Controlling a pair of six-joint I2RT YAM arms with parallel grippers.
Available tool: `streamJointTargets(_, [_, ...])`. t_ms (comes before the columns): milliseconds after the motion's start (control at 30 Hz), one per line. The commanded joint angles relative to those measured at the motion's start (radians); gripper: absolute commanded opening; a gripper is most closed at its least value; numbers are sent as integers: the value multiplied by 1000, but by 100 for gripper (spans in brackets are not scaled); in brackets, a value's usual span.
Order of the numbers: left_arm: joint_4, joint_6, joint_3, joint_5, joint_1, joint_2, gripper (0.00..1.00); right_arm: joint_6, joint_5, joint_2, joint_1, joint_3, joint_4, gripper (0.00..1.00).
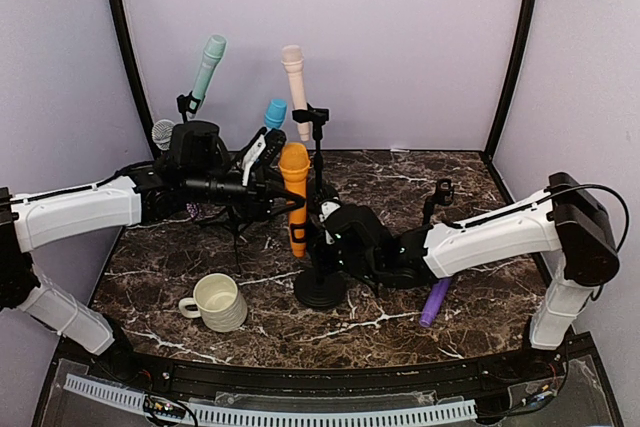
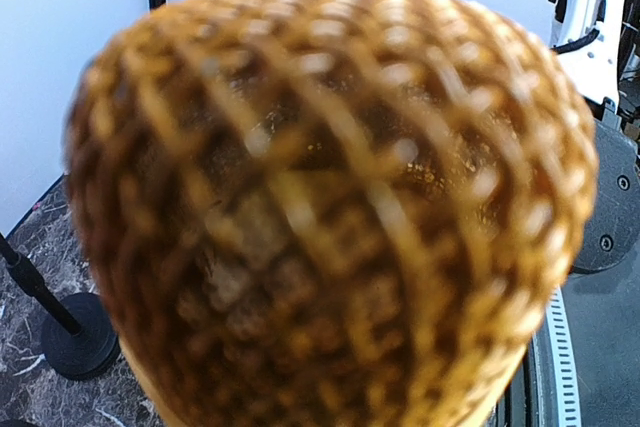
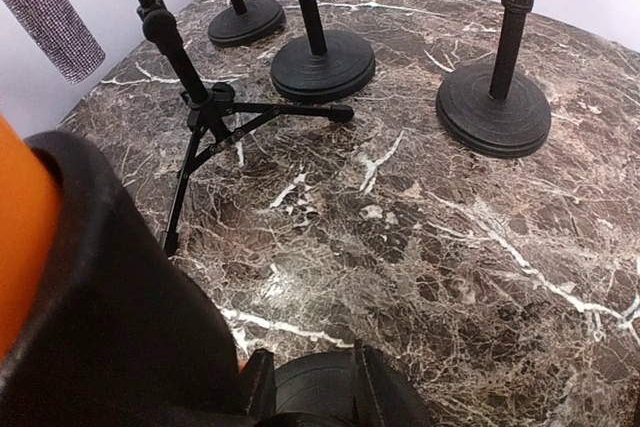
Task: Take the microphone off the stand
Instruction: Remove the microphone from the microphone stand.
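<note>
Orange microphone (image 1: 294, 197) upright in its stand (image 1: 320, 289), mid-table, mesh head filling the left wrist view. Left gripper (image 1: 278, 190) fingers closed around the mic just under the head. Right gripper (image 1: 328, 232) fingers narrow, pinching the stand's pole below the clip.

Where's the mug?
In the top view, the cream mug sits near the front left of the marble table, just left of the black round stand base.
</note>
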Motion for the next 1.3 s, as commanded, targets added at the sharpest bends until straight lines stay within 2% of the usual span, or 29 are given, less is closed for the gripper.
streamJointTargets(0, [57,74,42,105,-18,-133,0,139,36,42,-101,-59,-252,0])
streamJointTargets(200, [50,71,50,116,-19,-136,0,154,9,32,-111,-70,-238,0])
streamJointTargets(600, [-6,-70,152,37,-2,-70,0,63,79,12,-84,-133,-188,0])
streamJointTargets(1267, [-69,-66,201,65,14,-16,0,-88,126,22,0,-120,-159,0])
